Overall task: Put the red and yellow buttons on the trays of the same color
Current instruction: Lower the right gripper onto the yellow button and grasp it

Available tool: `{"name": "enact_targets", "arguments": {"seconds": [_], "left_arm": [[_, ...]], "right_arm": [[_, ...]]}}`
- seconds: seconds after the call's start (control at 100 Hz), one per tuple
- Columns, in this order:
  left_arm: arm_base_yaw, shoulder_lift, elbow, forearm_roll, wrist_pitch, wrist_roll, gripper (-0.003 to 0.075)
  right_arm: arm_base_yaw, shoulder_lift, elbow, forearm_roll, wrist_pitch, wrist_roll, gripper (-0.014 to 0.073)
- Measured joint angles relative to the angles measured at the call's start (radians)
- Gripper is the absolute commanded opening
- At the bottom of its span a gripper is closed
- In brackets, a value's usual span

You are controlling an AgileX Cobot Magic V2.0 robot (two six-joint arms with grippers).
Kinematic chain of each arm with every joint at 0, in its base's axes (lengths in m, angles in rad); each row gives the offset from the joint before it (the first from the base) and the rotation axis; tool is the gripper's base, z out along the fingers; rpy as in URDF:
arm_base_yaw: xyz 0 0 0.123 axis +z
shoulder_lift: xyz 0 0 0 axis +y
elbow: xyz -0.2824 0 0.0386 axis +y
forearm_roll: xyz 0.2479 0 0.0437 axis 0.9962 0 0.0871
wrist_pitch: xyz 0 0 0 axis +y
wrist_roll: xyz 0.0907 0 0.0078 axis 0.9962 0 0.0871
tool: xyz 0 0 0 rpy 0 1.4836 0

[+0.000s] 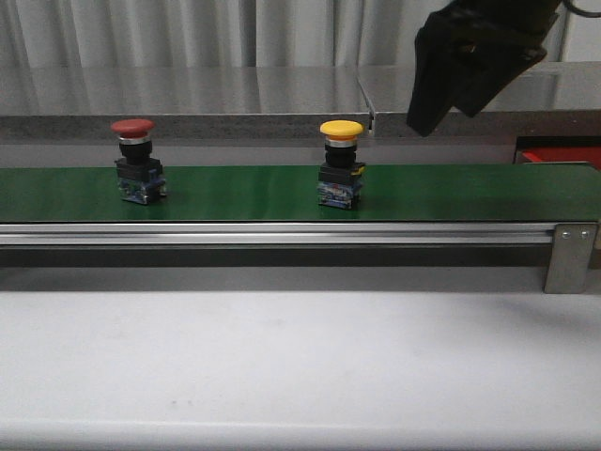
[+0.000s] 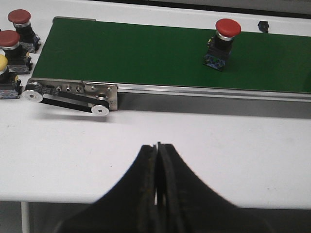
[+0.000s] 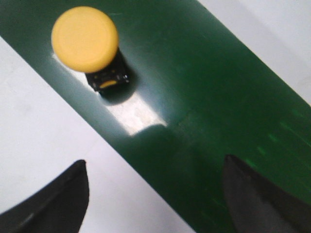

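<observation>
Jaws first: in the left wrist view we see the left gripper (image 2: 157,187) at the bottom centre of the frame, its two dark fingers pressed together with only a thin seam between them, holding nothing, above the white table (image 2: 204,145). Our right gripper (image 3: 155,199) has its fingers spread wide, one dark tip in the lower left corner and the other in the lower right, both cut off by the frame edge. It hangs over the near edge of the green belt (image 3: 218,107) and grips nothing.

In the front view the right gripper (image 1: 474,56) shows only as a dark, tilted block in the upper right, cropped at the top; we cannot make out its fingers there. Our left arm does not appear in that view.

Beyond the bare table, the belt crosses the middle of the front view. A red button (image 1: 135,160) stands upright on it at the left, and a yellow button (image 1: 341,163) stands upright right of centre, below and left of the dark block. At the far right edge, behind the belt, a sliver of the red tray (image 1: 562,156) shows, mostly hidden.

In the upper left corner of the left wrist view, three spare buttons (image 2: 14,43) sit off the belt's end, the yellow one partly cut off.
</observation>
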Motion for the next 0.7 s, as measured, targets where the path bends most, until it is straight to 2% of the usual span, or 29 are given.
{"name": "enact_targets", "arguments": {"seconds": [0.31,0.54,0.61,0.7], "left_arm": [[0.000,0.000,0.000,0.000,0.000,0.000,-0.0020],[0.000,0.000,0.000,0.000,0.000,0.000,-0.0020],[0.000,0.000,0.000,0.000,0.000,0.000,-0.0020],[0.000,0.000,0.000,0.000,0.000,0.000,-0.0020]], "right_arm": [[0.056,0.101,-0.059,0.039,-0.054,-0.041,0.0566],[0.058,0.130,-0.068,0.064,-0.115,-0.042,0.0560],[0.058,0.136,-0.068,0.073,-0.128,-0.044,0.0519],[0.058,0.143,-0.068,0.076,-0.130,-0.044,0.0381]]}}
